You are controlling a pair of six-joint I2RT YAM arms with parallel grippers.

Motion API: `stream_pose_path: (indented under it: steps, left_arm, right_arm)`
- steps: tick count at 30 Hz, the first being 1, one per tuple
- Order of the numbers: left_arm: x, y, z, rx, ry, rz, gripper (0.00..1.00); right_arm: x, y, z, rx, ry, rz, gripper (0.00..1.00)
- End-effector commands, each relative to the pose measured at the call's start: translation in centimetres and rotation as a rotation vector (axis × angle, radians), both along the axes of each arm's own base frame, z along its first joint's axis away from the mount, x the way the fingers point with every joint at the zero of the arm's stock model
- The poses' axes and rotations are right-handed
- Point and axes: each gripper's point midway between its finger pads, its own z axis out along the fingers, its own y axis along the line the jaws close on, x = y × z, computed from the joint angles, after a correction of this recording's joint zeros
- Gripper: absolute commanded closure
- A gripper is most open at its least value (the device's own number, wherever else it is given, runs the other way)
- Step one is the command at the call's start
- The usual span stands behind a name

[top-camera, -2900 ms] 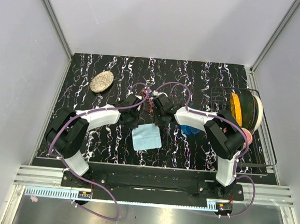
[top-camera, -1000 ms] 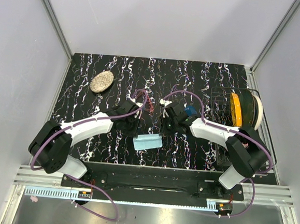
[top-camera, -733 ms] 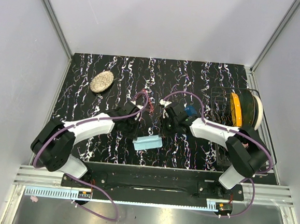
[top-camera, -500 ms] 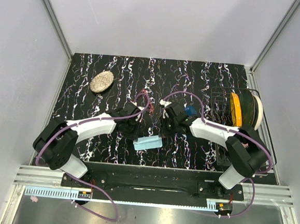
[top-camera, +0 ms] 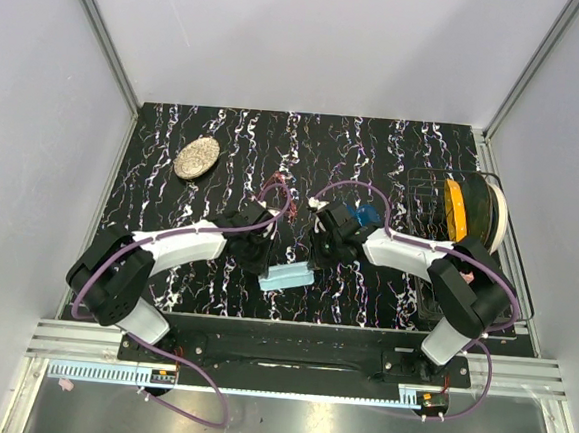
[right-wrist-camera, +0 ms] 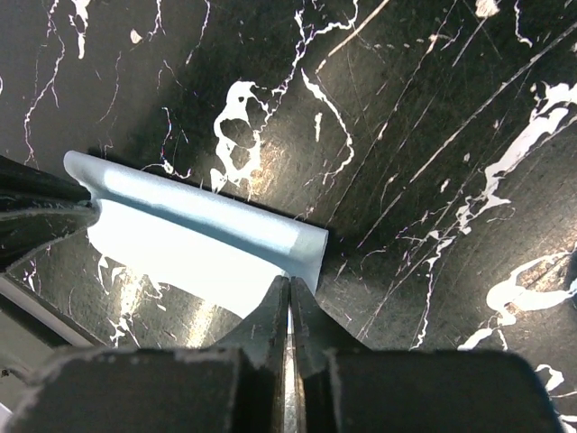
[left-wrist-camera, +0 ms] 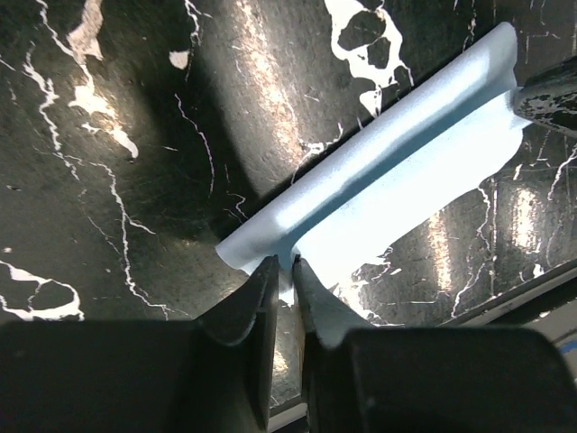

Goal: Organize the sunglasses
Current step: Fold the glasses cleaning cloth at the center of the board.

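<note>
The light blue cloth (top-camera: pixel 287 277) lies folded over into a narrow strip near the table's front edge. My left gripper (top-camera: pixel 269 265) is shut on its left end; in the left wrist view the gripper (left-wrist-camera: pixel 287 266) pinches the cloth (left-wrist-camera: pixel 406 171) at its near corner. My right gripper (top-camera: pixel 316 262) is shut on the right end; in the right wrist view the gripper (right-wrist-camera: pixel 288 290) pinches the cloth (right-wrist-camera: pixel 180 234) at its edge. The blue case (top-camera: pixel 367 216) peeks out behind the right arm. I cannot make out the sunglasses in any view.
A speckled beige oval object (top-camera: pixel 196 157) lies at the back left. A black wire rack (top-camera: pixel 484 292) at the right edge holds upright yellow, dark and white plates (top-camera: pixel 468 213). Purple cables loop above both wrists.
The cloth lay flat and square earlier; now it is folded into a narrow strip. My left gripper has moved right and nearer, onto the cloth's left end. The right gripper also moved nearer and a little right.
</note>
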Motion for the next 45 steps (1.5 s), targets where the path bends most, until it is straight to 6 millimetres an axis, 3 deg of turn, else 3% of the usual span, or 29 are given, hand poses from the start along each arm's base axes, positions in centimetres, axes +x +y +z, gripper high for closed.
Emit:
stream_pose_path:
  steps: [1,8,12,14,18,26,38,45]
  left_arm:
    - [-0.5,-1.0,1.1,-0.070,-0.007,-0.020,0.81]
    - [-1.4,-1.3,4.0,-0.169,-0.057,-0.031,0.60]
    - [-1.6,-1.1,5.1,-0.196,-0.084,-0.019,0.50]
    - [-1.4,-1.2,5.2,-0.204,-0.090,-0.002,0.49]
    - [-1.1,-2.1,4.5,-0.234,-0.057,0.034,0.53]
    - [0.1,-3.5,2.4,-0.298,-0.037,0.159,0.65]
    - [1.9,-1.5,1.6,-0.214,-0.125,0.266,0.66]
    - [2.0,-0.3,-0.6,-0.113,-0.101,0.301,0.67]
  right_arm:
    - [0.2,0.1,1.2,0.031,-0.009,-0.020,0.87]
    - [0.0,0.0,3.3,0.058,-0.031,-0.024,0.65]
    - [-0.2,-0.2,4.9,0.084,-0.054,-0.034,0.59]
    - [-0.2,-0.1,5.8,0.106,-0.067,-0.032,0.59]
    - [-0.1,0.6,5.5,0.116,-0.042,-0.023,0.59]
    - [0.4,2.5,3.0,0.143,0.035,-0.033,0.70]
    - [2.6,3.6,1.4,0.135,0.024,-0.090,0.77]
    - [3.1,3.6,0.0,0.091,0.045,-0.116,0.78]
